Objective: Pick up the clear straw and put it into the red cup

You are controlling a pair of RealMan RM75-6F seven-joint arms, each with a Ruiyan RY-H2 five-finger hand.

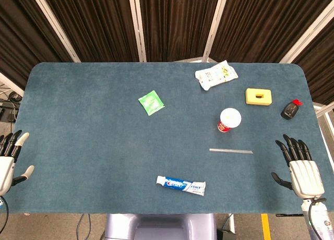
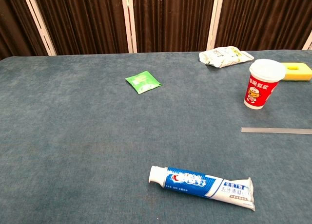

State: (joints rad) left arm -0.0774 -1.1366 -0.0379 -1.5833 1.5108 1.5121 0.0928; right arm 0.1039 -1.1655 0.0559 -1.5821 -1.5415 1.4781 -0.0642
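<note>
In the head view we see our left hand (image 1: 9, 159) at the lower left edge of the frame, just off the near left corner of the blue felt-covered worktop (image 1: 94, 146), palm down, its dark fingers spread apart and holding nothing. Our right hand (image 1: 300, 167) sits at the lower right of the frame over the near right corner of the worktop, back of the hand upward, fingers fanned out and pointing toward the far edge, thumb out to the side, also holding nothing. Neither hand shows in the chest view. The red paper cup with a white rim (image 1: 229, 120) stands upright right of centre in the head view; in the chest view it is at the upper right (image 2: 262, 85), and we cannot tell whether anything is inside it. The thin clear plastic straw (image 1: 231, 151) lies flat on the worktop just below the cup in the frame, running left to right, apart from the cup and well left of our right hand; in the chest view it (image 2: 275, 130) reaches the right edge of the frame. A blue and white toothpaste tube (image 1: 181, 184) lies low in the middle, a small green sachet (image 1: 151, 102) above centre, a white crumpled snack packet (image 1: 216, 74) at the upper right, a yellow rectangular sponge (image 1: 259, 96) to its right, and a small black object with a red tip (image 1: 290, 110) near the right edge.
</note>
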